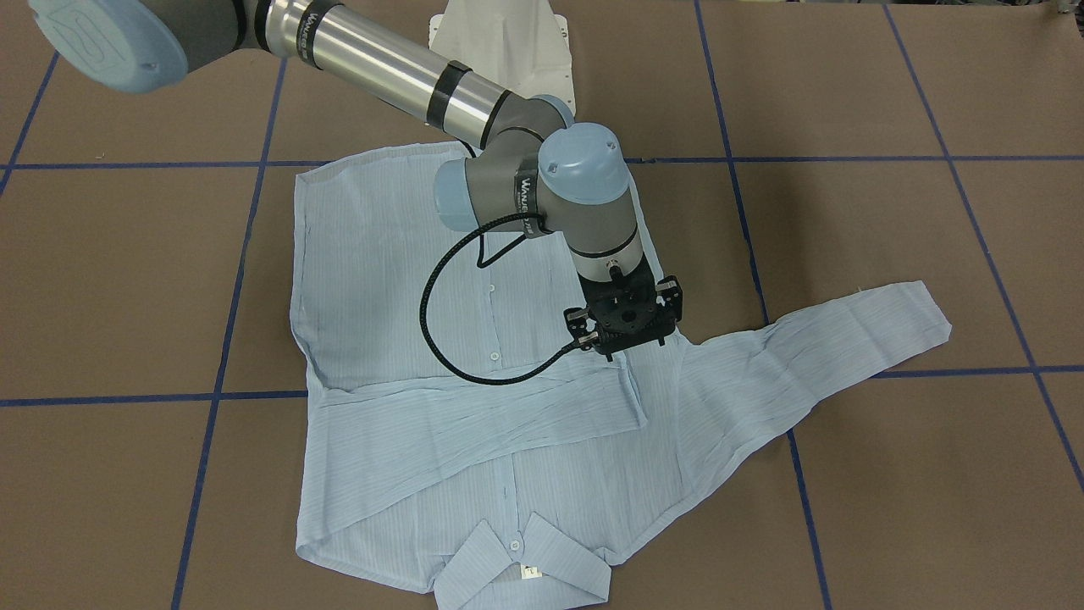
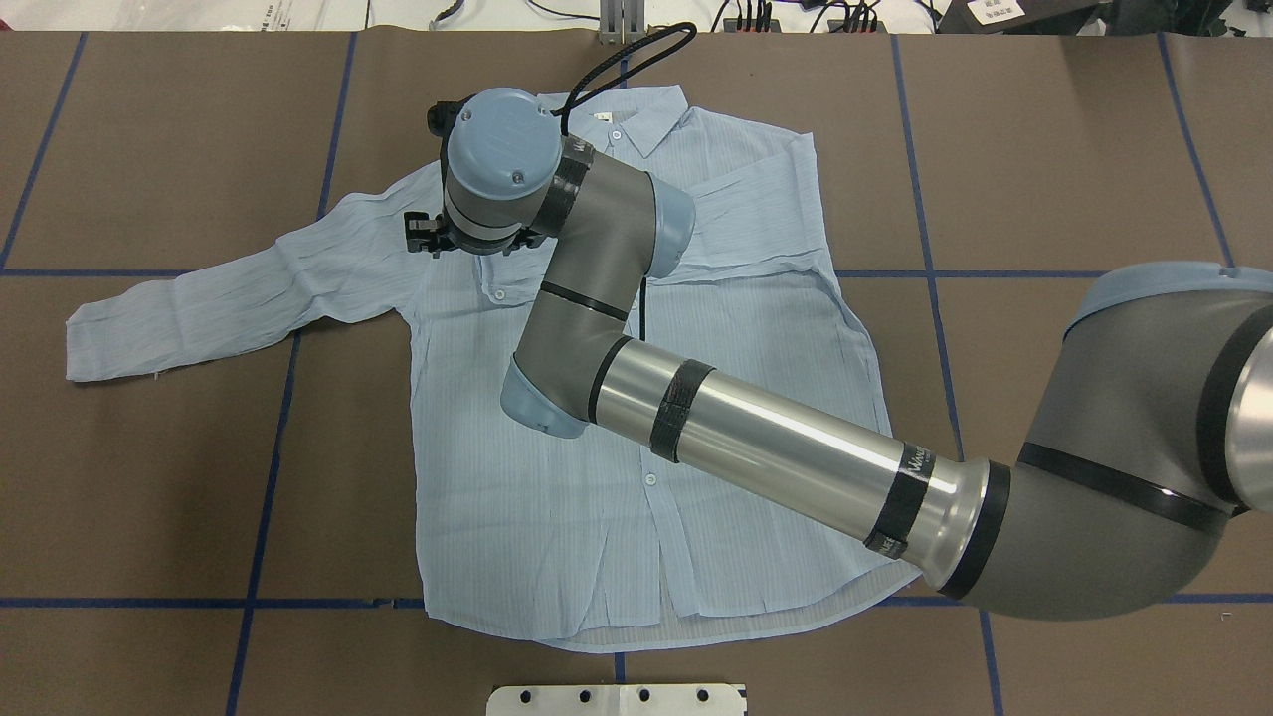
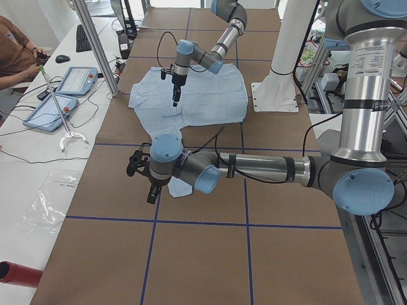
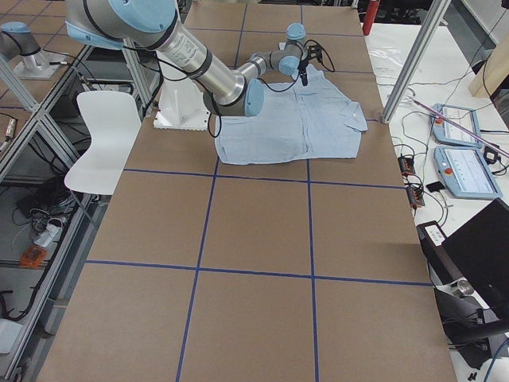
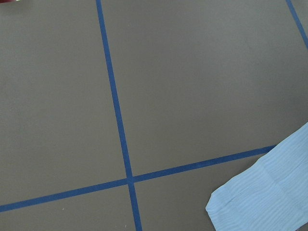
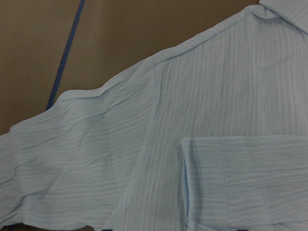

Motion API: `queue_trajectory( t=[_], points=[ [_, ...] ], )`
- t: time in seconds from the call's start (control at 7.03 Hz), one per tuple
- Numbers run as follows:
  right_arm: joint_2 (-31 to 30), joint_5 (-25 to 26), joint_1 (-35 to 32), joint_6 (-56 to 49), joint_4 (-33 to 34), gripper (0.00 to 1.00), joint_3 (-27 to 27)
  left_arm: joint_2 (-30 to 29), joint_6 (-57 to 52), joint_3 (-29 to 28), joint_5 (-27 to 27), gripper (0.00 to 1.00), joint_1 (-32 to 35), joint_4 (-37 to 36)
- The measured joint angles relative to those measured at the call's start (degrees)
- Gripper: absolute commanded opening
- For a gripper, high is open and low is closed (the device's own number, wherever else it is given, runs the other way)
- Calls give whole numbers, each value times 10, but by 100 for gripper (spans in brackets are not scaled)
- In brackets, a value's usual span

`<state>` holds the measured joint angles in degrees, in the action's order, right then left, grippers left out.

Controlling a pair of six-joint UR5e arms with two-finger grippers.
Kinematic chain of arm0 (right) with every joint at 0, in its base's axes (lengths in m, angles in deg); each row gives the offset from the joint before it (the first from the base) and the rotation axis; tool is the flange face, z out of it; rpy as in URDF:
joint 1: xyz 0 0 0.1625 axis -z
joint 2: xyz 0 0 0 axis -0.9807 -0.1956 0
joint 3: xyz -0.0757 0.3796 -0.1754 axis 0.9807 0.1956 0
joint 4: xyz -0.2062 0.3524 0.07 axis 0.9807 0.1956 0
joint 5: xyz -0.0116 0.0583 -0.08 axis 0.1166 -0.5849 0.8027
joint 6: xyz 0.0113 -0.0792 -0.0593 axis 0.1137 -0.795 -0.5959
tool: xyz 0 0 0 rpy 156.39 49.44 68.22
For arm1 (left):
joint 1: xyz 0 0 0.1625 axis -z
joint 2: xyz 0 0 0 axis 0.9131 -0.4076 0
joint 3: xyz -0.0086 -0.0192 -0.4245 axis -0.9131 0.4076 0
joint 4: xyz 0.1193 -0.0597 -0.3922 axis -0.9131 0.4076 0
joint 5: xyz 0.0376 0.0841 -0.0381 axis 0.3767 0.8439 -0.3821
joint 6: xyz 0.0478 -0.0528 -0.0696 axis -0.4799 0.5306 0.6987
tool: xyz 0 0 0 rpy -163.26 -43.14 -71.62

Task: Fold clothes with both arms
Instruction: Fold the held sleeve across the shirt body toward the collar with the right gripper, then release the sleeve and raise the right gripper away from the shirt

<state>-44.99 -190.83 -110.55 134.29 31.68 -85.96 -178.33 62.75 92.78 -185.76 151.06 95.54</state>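
Overhead exterior view: a thin pale-blue, finely striped long-sleeved shirt point(image 2: 497, 517) lies flat, buttoned front up, on the brown paper-covered table point(image 2: 1044, 149), which is marked with a grid of blue tape lines point(image 2: 995, 273). The collar point(image 1: 567, 568) is on the side away from the robot, with the small white neck label point(image 1: 531, 573) showing inside it. The folded sleeve point(image 1: 508, 415) lies across the chest, over the button line. The stretched sleeve point(image 1: 830, 339) extends flat onto bare table toward the robot's left. The silver-grey right arm point(image 2: 776, 447) with light-blue joint caps reaches across the shirt body. The black open-frame right gripper point(image 1: 620, 339) points downward over the shoulder area of the stretched sleeve, just beside the end of the folded sleeve. The jaws are open and clear of the cloth. The left arm point(image 3: 267, 168) extends over bare table. The left gripper point(image 3: 152, 194) points downward near the cuff point(image 5: 269, 197) of the stretched sleeve. It appears in the side view only, so its grip state cannot be told.
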Motion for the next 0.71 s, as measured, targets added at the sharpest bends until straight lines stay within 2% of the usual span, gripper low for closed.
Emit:
queue_trajectory(
  t=[0.14, 0.28, 0.43, 0.71],
  points=[
    [-9, -1, -6, 3, 38, 100, -33, 1, 40, -4, 10, 99, -26, 27],
    [-32, -5, -16, 2, 112, 100, -93, 6, 99, -9, 34, 99, -58, 70],
    [-71, -16, -32, -7, 185, 100, -166, 12, 171, -23, 60, 99, -88, 126],
    [-176, -52, -77, -76, 283, 100, -305, 40, 347, -47, 122, 94, -155, 264]
  ],
)
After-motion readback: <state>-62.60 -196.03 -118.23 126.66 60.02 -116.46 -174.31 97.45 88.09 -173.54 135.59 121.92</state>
